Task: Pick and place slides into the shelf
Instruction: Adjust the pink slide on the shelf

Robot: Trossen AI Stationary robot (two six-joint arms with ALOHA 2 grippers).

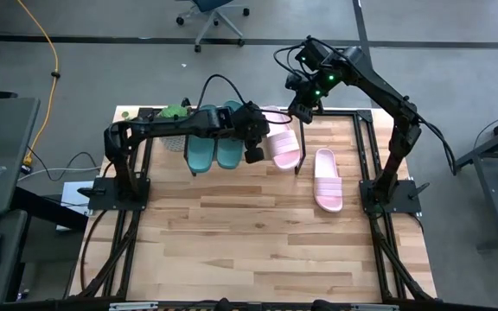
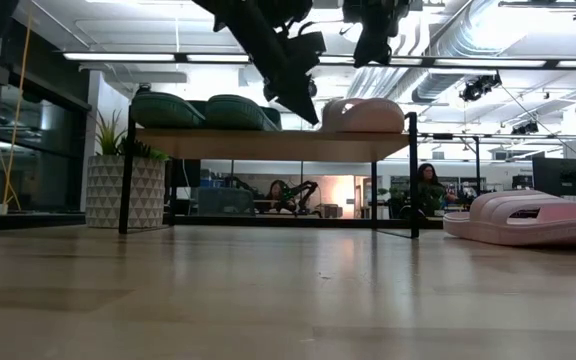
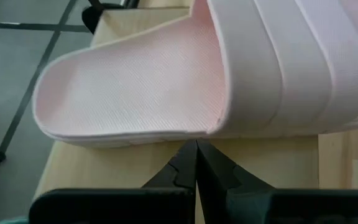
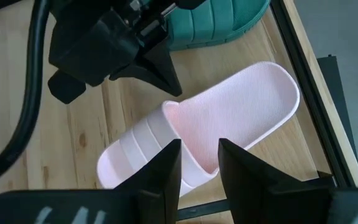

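Nearest, one pale pink ribbed slide [image 1: 328, 179] lies on the wooden tabletop [image 1: 258, 242]. Beyond, the light wood shelf [image 2: 268, 143] holds two teal slides [image 1: 213, 145] and one pink slide [image 4: 204, 134]; the left gripper [image 3: 196, 163], fingers together, sits beside it; the right gripper [image 4: 199, 163] hovers above, fingers apart.

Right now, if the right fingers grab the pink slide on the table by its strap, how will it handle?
The pink slide lies flat, sole down, so it is unlikely to roll or tip. It looks like moulded foam: probably light and slightly flexible, so the heel may droop. The ribbed strap should give some grip, though that is a guess.
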